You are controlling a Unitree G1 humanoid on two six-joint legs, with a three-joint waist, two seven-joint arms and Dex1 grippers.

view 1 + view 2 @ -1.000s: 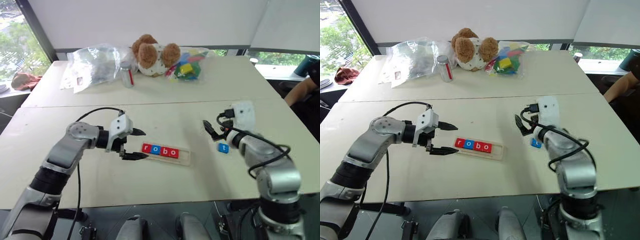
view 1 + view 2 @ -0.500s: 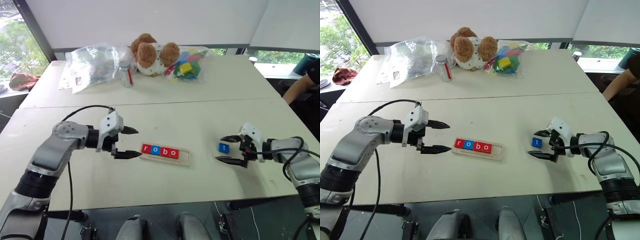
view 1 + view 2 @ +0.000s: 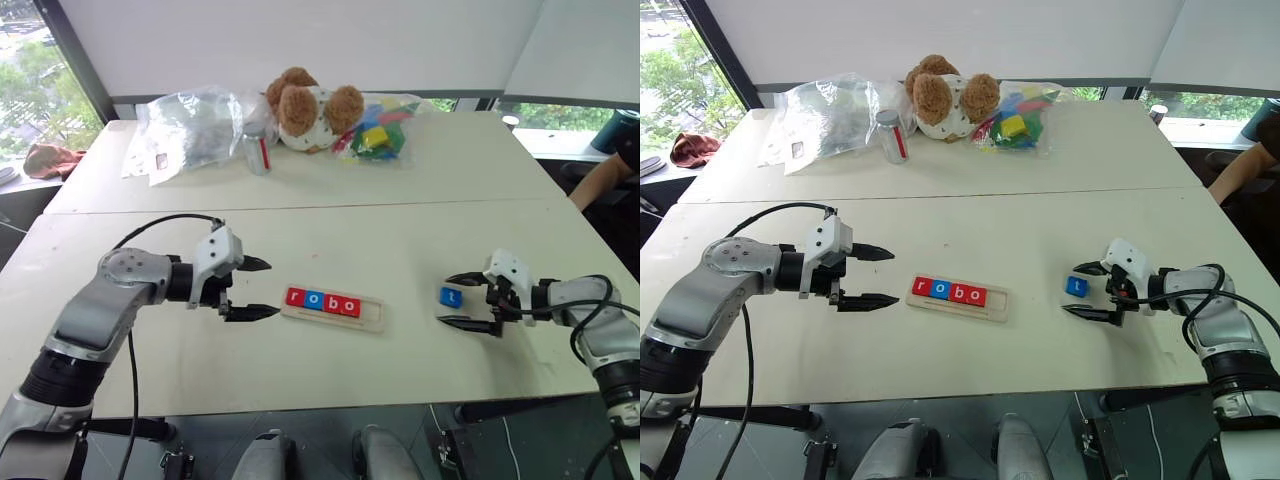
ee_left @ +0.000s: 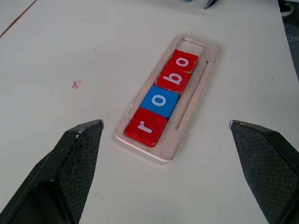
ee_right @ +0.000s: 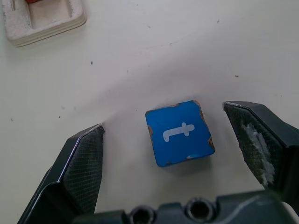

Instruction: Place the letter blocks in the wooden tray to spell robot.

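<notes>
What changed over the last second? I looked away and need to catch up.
The right gripper swung down from above the table, turned to lie low and open around the blue t block, not gripping it. The left gripper drew slightly away from the tray. Tray and r, o, b, o stayed put.

It looks like an office or lab room. Pale tables (image 3: 400, 170) stand by big windows (image 3: 25, 80). A teddy bear (image 3: 305, 110) and bagged toys (image 3: 375, 128) lie there.
</notes>
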